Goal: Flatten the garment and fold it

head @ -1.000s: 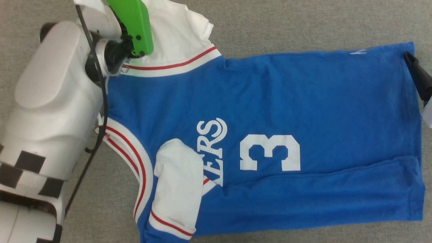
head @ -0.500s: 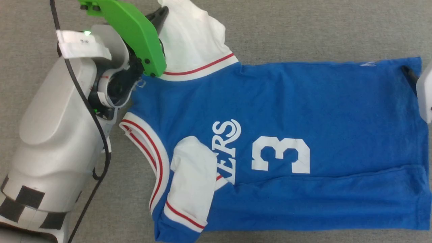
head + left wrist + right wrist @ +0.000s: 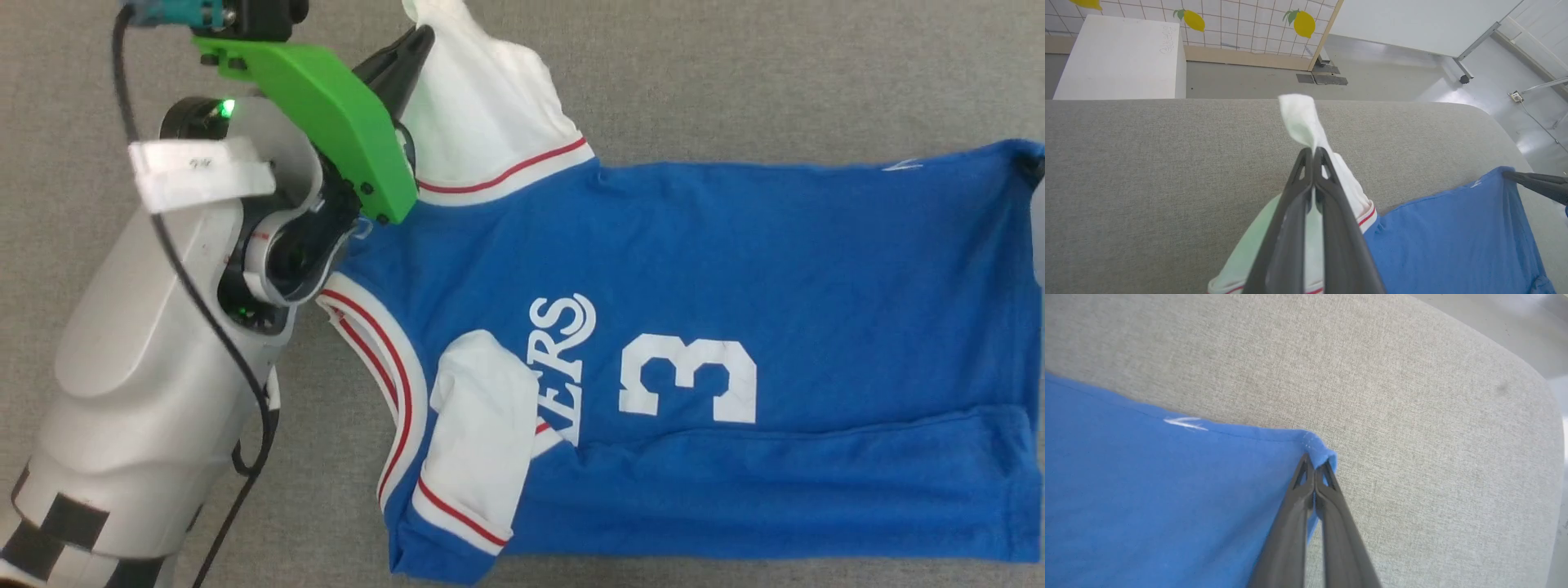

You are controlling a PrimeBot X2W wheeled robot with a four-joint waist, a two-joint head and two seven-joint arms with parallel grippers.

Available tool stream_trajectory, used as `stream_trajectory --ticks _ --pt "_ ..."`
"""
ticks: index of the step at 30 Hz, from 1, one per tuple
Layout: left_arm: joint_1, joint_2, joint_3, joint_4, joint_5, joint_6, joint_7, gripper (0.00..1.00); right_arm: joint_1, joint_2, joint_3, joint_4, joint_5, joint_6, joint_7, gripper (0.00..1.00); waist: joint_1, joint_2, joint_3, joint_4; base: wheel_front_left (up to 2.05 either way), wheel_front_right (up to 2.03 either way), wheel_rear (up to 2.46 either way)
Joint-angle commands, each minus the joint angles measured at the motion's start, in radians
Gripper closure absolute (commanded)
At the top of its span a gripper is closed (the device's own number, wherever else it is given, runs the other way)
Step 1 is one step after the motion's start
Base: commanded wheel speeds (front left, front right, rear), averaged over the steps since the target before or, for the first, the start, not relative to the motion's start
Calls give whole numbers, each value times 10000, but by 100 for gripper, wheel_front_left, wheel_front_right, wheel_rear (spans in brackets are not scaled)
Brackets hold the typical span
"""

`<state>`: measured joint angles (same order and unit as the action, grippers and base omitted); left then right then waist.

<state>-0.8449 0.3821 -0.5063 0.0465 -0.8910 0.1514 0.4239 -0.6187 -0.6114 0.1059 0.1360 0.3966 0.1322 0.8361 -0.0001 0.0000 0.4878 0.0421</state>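
Note:
The garment [image 3: 735, 269], royal blue with a white 3 and lettering, lies on the grey surface with its collar [image 3: 392, 367] to the left and its hem to the right. My left gripper [image 3: 412, 49] is shut on the far white sleeve [image 3: 490, 114], which it holds pulled up and away; the left wrist view shows the fingertips [image 3: 1313, 152] pinching that sleeve [image 3: 1300, 118]. My right gripper [image 3: 1314, 460] is shut on the far hem corner [image 3: 1327, 455] of the blue cloth. The near sleeve [image 3: 482, 425] lies folded over the chest.
The grey padded surface [image 3: 735, 73] ends in a rounded far edge [image 3: 1412, 104]. Beyond it are a white box [image 3: 1118, 57], a lemon-patterned tiled wall [image 3: 1241, 24] and bare floor. The garment's near side [image 3: 775, 482] is folded up over the front.
My right gripper has closed on the hem corner. The left gripper still holds the sleeve. The whole head picture has shifted, so the camera has moved.

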Motion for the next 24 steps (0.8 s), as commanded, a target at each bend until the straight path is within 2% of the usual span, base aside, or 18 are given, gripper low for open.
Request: stream_trajectory --ticks 1,6,13,18,24 --pt "316 60 126 -193 -123 -43 -179 100 286 97 -113 -108 101 -15 -263 100 1 0 -444 -94 0 0 0" --pt "1790 357 506 -1269 -436 118 -734 100 1437 457 -582 -404 326 -15 -1160 100 1 0 -1309 -220 0 0 0" --pt "4706 667 1029 -2513 -1008 571 -1572 100 3229 1070 -1392 -587 419 -15 -1721 100 1 0 -2208 -240 0 0 0" --pt "6461 589 1301 -2938 -1413 747 -2190 100 4308 1497 -2054 -754 345 -15 -1846 100 1 0 -2545 -174 0 0 0" --pt "7818 415 1294 -2788 -1720 882 -2534 100 5402 1921 -2366 -904 263 -15 -1669 100 1 0 -2747 -119 0 0 0"
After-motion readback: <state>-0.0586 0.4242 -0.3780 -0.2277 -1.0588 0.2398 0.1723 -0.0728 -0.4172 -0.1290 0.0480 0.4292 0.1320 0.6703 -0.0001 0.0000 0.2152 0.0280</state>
